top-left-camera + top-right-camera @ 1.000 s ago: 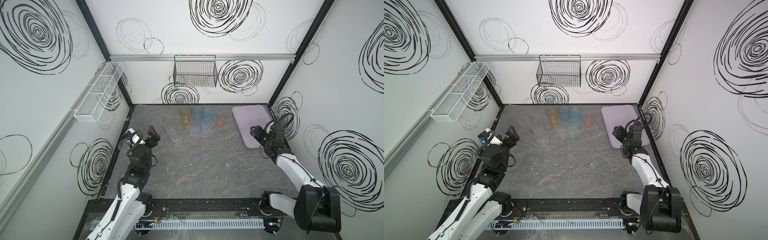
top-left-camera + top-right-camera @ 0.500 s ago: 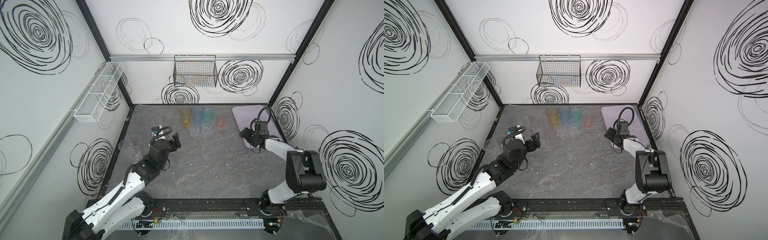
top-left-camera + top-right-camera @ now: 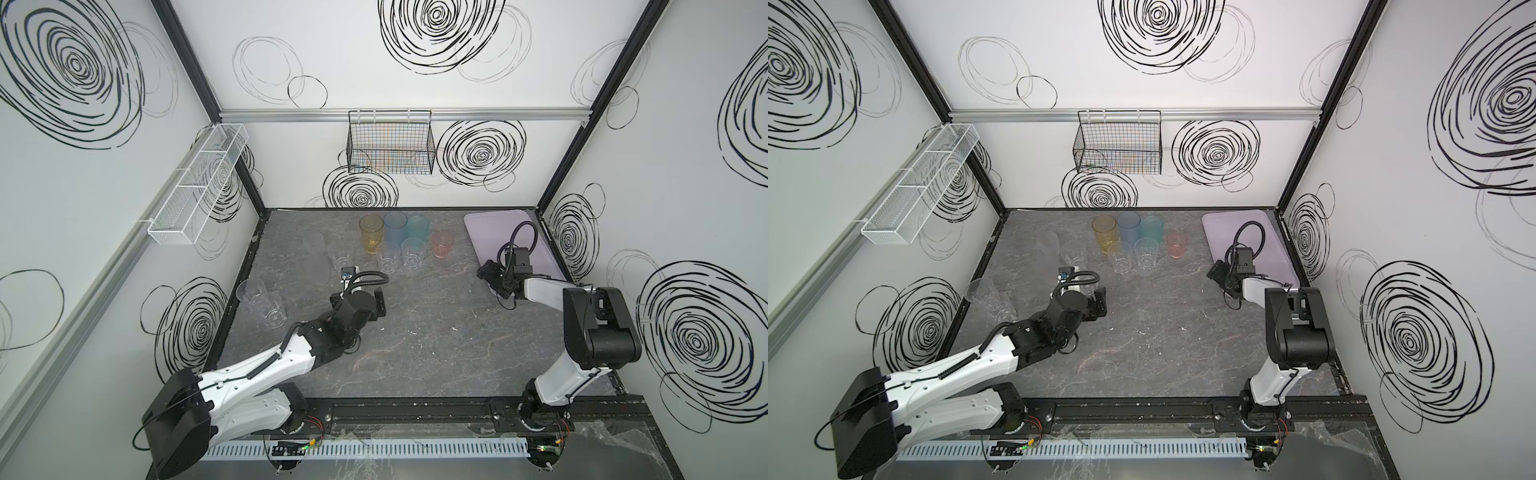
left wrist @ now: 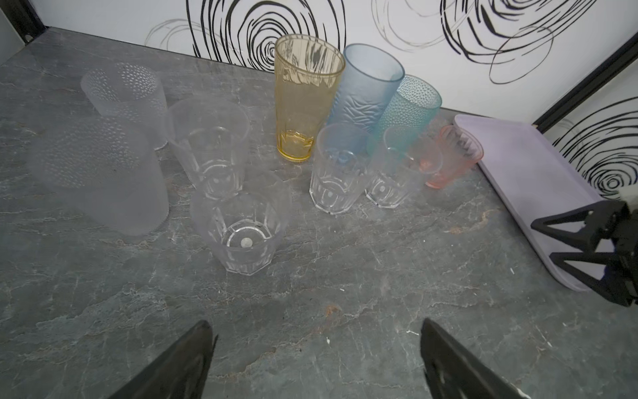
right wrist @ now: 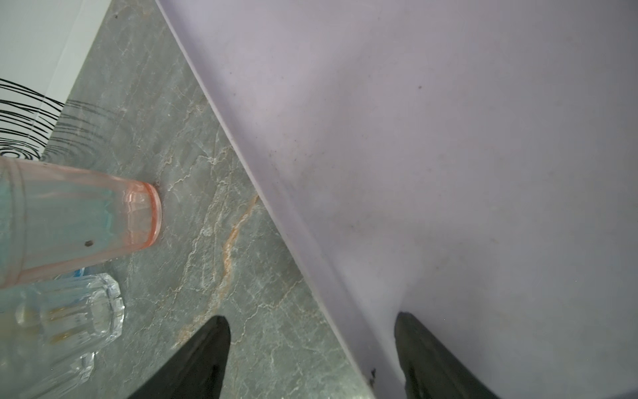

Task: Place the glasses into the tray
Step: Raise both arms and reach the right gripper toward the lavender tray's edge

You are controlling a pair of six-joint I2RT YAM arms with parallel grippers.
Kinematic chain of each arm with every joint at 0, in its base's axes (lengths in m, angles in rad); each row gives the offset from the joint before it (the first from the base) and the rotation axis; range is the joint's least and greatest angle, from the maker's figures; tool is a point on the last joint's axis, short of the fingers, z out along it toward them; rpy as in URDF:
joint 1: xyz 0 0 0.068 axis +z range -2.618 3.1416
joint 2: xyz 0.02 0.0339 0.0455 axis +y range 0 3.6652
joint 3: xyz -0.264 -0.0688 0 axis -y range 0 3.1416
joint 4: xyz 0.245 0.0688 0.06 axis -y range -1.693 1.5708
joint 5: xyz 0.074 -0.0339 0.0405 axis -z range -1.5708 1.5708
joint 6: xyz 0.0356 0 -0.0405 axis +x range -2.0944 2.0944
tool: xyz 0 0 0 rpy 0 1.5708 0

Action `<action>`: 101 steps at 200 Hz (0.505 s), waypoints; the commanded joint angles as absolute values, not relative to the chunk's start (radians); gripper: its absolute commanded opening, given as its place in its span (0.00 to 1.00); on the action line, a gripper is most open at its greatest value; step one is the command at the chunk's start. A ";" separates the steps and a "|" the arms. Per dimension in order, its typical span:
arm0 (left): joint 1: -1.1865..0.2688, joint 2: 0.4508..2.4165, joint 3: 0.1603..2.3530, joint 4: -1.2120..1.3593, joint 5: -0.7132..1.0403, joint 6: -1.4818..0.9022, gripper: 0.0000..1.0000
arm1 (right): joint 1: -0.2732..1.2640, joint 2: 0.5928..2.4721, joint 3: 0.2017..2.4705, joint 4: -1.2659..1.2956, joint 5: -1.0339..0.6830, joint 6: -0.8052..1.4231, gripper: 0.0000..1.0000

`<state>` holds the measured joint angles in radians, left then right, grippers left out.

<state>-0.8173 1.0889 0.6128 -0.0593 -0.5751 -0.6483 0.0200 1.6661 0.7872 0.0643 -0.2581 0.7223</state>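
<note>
Since a second ago, your left claw (image 4: 316, 323) has swung in from the left edge of the table (image 3: 415, 332) to face the glasses (image 3: 371, 237), your right claw (image 5: 310, 317) has dropped astride the glass-side rim of the tray (image 3: 498, 224), both wide open and empty, the glasses unmoved on the table beside the tray.

**Four tints among colourless glass on grey marble**

The amber glass (image 4: 303, 100) is see-through yellow-orange. The blue glass (image 4: 366, 89) is pale and frosted, with wavy lines. The teal glass (image 4: 411, 107) is dotted all over, and the pink glass (image 4: 452, 155) is salmon. The faceted glasses (image 4: 241, 235) are clear and colourless. The frosted glasses (image 4: 103, 179) are milky and dimpled. The tray (image 4: 524, 172) is plain pale lilac. The tabletop (image 4: 345, 311) is grey marble with white veins and a rust streak. The walls (image 3: 353, 62) are white with black scribbled spirals.
</note>
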 commanded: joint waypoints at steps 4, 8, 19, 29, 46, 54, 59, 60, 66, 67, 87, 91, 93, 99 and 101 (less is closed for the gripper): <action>-0.826 1.103 0.654 -0.035 -0.613 -0.681 0.96 | 0.047 1.649 0.683 -0.046 -0.299 0.748 0.80; -0.826 1.104 0.653 -0.032 -0.615 -0.682 0.96 | 0.050 1.636 0.670 -0.047 -0.302 0.749 0.80; -0.826 1.107 0.650 -0.027 -0.615 -0.683 0.96 | 0.061 1.592 0.640 -0.049 -0.307 0.754 0.80; -0.827 1.111 0.645 -0.021 -0.611 -0.684 0.96 | 0.075 1.553 0.604 -0.048 -0.301 0.769 0.80; -0.829 1.117 0.617 0.004 -0.606 -0.705 0.96 | 0.109 1.488 0.543 -0.038 -0.300 0.807 0.80; -0.831 1.120 0.598 0.025 -0.595 -0.719 0.96 | 0.128 1.462 0.519 -0.040 -0.294 0.821 0.80; -0.832 1.123 0.590 0.038 -0.587 -0.724 0.96 | 0.140 1.448 0.504 -0.044 -0.291 0.827 0.80; -0.832 1.124 0.588 0.040 -0.584 -0.725 0.96 | 0.141 1.445 0.501 -0.044 -0.290 0.829 0.80; -0.836 1.129 0.580 0.049 -0.576 -0.728 0.96 | 0.157 1.429 0.486 -0.049 -0.286 0.835 0.80; -0.836 1.130 0.579 0.051 -0.575 -0.729 0.96 | 0.159 1.427 0.485 -0.050 -0.286 0.837 0.80; -0.858 1.142 0.581 0.055 -0.590 -0.719 0.96 | 0.202 1.388 0.459 -0.061 -0.292 0.866 0.80; -0.861 1.145 0.583 0.058 -0.593 -0.716 0.96 | 0.212 1.382 0.458 -0.061 -0.292 0.870 0.80; -0.862 1.146 0.583 0.059 -0.595 -0.715 0.96 | 0.219 1.380 0.459 -0.063 -0.292 0.872 0.80; -0.863 1.149 0.583 0.068 -0.591 -0.712 0.96 | 0.236 1.376 0.464 -0.063 -0.287 0.874 0.80; -0.863 1.150 0.583 0.070 -0.589 -0.711 0.96 | 0.240 1.376 0.467 -0.065 -0.286 0.873 0.80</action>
